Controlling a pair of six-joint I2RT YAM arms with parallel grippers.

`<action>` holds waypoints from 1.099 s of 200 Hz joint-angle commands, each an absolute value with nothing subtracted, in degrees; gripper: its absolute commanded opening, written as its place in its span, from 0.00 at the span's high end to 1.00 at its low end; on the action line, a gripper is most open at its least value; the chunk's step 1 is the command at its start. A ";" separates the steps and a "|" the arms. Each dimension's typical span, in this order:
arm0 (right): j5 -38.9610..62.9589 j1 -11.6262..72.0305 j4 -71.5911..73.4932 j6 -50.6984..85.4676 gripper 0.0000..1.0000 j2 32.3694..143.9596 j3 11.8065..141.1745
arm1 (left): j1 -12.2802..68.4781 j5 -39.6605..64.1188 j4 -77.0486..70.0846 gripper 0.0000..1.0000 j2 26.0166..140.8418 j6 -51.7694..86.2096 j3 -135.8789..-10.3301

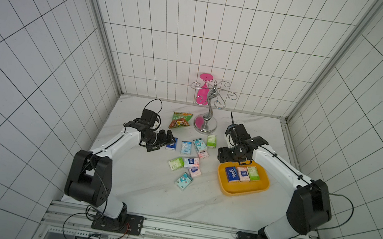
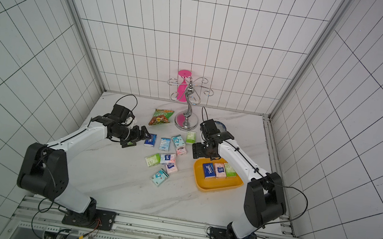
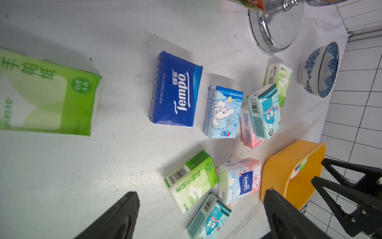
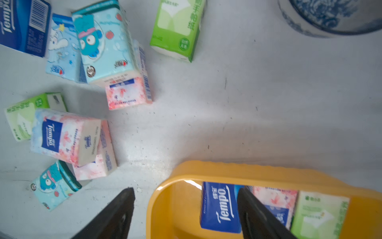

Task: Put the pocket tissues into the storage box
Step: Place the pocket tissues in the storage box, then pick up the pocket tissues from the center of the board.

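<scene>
One storage box (image 1: 239, 188), a shallow yellow-orange plastic tub at 4 o'clock on the white marble-look table (image 1: 142, 195) (12 at the far wall), holds three pocket tissues (image 1: 243, 174) side by side; roughly ten more lie loose about the table's centre. The right gripper (image 4: 186, 191) hangs spread and empty over the box's 10 o'clock corner. The left gripper (image 3: 201, 192), wide and empty, is the nearer to a loose dark blue rectangular plastic-wrapped packet (image 1: 171, 143) just beside it at 3 o'clock, long axis 12-to-6; its height above the table is unclear.
</scene>
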State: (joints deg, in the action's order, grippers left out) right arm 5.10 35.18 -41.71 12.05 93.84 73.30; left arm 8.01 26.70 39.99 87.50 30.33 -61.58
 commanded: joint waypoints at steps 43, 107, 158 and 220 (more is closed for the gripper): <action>10.44 37.21 -34.89 9.78 0.00 105.31 83.51 | 0.84 28.53 36.36 0.02 83.88 33.51 -55.58; 10.18 38.69 -36.61 8.98 0.01 116.71 93.64 | -1.30 27.86 38.22 0.03 81.85 32.26 -54.57; 10.77 40.21 -39.20 8.09 0.03 121.45 99.50 | -1.39 27.86 38.93 0.02 81.35 31.73 -55.02; 10.13 41.23 -41.75 7.91 0.11 125.62 104.22 | -1.40 27.95 39.16 0.03 81.31 31.58 -55.21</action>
